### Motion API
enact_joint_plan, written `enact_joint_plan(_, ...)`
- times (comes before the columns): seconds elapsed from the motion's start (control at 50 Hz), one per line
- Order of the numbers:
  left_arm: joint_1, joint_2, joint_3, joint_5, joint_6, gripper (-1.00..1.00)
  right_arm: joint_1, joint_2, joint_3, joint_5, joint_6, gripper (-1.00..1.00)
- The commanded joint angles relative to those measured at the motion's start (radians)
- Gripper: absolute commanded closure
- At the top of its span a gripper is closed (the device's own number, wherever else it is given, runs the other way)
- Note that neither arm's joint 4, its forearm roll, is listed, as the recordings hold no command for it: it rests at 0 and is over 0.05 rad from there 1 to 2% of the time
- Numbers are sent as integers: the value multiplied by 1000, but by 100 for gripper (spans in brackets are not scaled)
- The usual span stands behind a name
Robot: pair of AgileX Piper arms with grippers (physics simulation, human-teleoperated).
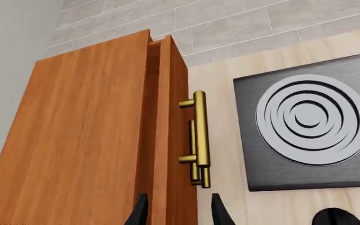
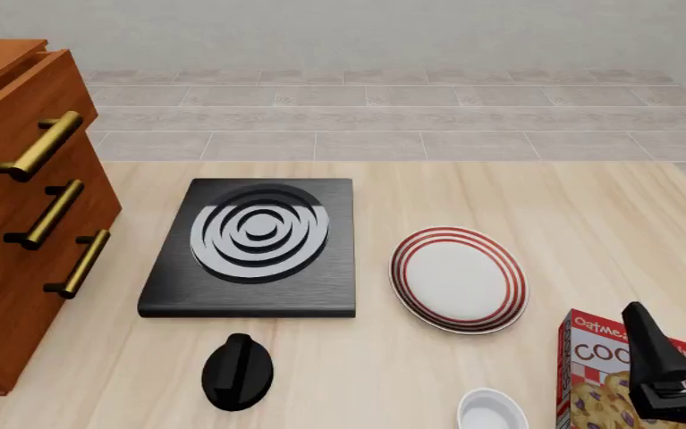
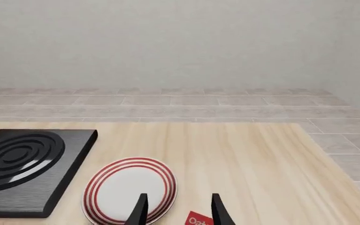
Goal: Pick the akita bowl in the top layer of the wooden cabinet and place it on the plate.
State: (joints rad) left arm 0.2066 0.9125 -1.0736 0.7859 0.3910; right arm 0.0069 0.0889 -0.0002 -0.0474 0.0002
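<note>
The wooden cabinet (image 2: 9, 268) stands at the table's left edge. Its top layer (image 2: 14, 107) is pulled out slightly, leaving a narrow dark gap behind the drawer front (image 1: 173, 117). The akita bowl is hidden. My left gripper (image 1: 180, 213) is open, close to the drawer front's edge, just short of the brass handle (image 1: 200, 133). The plate (image 2: 459, 279), white with red rings, lies right of centre and holds nothing. My right gripper (image 2: 682, 332) hovers open at the front right, with the plate (image 3: 129, 190) just beyond its fingertips.
A black square stove (image 2: 253, 246) with white rings lies between cabinet and plate. In front of it sits a black knob-like object (image 2: 238, 371). A small plain white bowl (image 2: 492, 411) and a red cookie box (image 2: 611, 380) stand at the front right, under my right gripper.
</note>
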Motion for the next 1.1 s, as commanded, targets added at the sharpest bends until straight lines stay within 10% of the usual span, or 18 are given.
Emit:
enact_joint_plan(0.02,15,2,33,-28,0,-100,1,18,0,-16,-1,-100)
enact_joint_plan(1.1,18,59,126,-90,-22,-100,3,-17,0,16,6,-100)
